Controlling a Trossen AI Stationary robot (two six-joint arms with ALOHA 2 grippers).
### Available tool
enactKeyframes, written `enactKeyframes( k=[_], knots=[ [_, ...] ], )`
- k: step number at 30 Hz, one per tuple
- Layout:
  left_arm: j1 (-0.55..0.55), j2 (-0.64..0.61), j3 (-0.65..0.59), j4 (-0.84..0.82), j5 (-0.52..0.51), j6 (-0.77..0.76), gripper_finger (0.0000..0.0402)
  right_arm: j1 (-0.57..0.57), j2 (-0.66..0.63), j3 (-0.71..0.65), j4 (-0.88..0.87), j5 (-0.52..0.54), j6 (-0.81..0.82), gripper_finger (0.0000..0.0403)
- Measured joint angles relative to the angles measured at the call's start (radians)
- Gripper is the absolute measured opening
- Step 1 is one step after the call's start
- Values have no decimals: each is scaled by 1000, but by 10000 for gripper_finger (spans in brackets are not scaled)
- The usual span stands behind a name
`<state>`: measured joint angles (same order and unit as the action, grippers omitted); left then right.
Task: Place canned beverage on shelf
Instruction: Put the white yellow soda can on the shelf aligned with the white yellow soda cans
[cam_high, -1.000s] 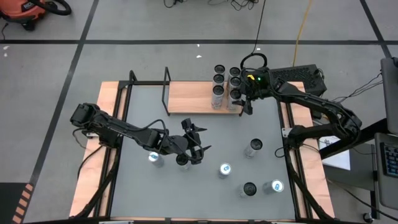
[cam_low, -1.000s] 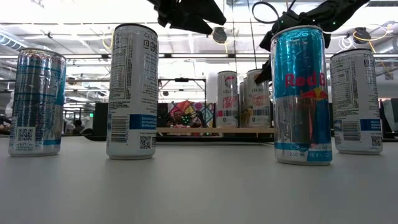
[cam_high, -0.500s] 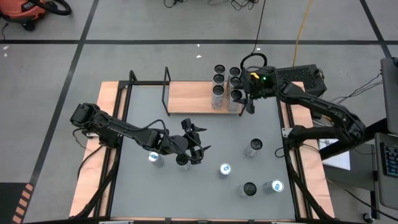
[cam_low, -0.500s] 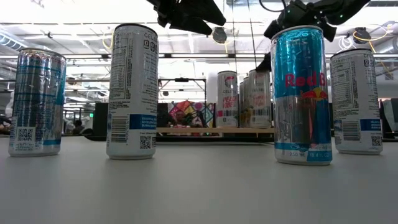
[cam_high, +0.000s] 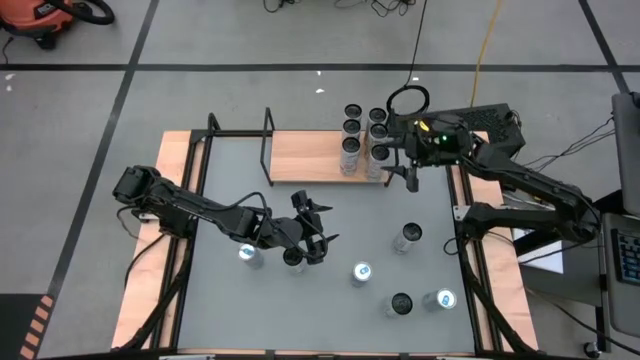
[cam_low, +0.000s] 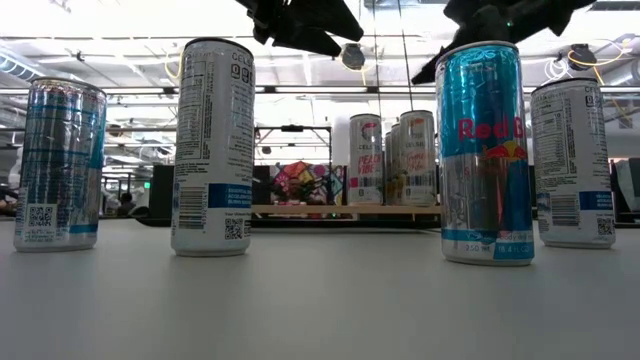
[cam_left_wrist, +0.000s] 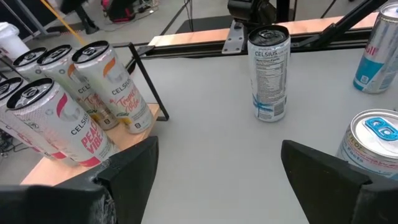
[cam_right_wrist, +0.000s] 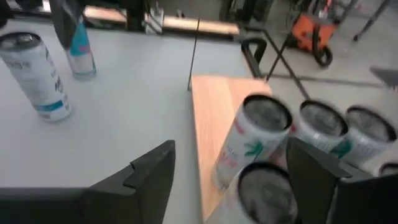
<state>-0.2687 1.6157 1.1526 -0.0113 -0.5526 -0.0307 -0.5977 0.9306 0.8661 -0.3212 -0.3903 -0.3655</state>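
From above, we see the shelf (cam_high: 320, 157) at the table's far edge, with a cluster of cans (cam_high: 364, 140) standing upright on its right end. Our right gripper (cam_high: 405, 176) hangs just beside that end, toward the table's right edge, its jaws spread and holding nothing. Our left gripper (cam_high: 318, 238) hovers mid-table with its jaws released and empty, and two upright cans stand just beside it, the nearest a dark-topped can (cam_high: 293, 258). Four more cans stand apart on the right half, the Celsius can (cam_high: 406, 237) nearest the right gripper. We judge the left arm better placed for the next pick, since its can sits close, its long axis vertical.

At table height, we see a Red Bull can (cam_low: 486, 152) and three other cans upright in front, and the shelved cans standing far behind them.

From the left wrist, the dark fingers (cam_left_wrist: 134, 168) stand wide apart with bare table between them; a silver-topped can (cam_left_wrist: 372, 140) rises just outside one of them.

From the right wrist, the spread fingers (cam_right_wrist: 152, 171) frame the shelf board and its cans, which crowd that end.
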Motion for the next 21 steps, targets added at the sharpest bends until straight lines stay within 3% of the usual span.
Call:
enactKeyframes(
  k=[9,15,21],
  knots=[
    [0,0,0,0,0,-6,334,93,36,0,-154,208,21,143],
    [0,0,0,0,0,-13,334,96,83,3,-153,208,21,78],
    [0,0,0,0,0,-13,334,96,98,4,-137,210,12,41]
  ],
)
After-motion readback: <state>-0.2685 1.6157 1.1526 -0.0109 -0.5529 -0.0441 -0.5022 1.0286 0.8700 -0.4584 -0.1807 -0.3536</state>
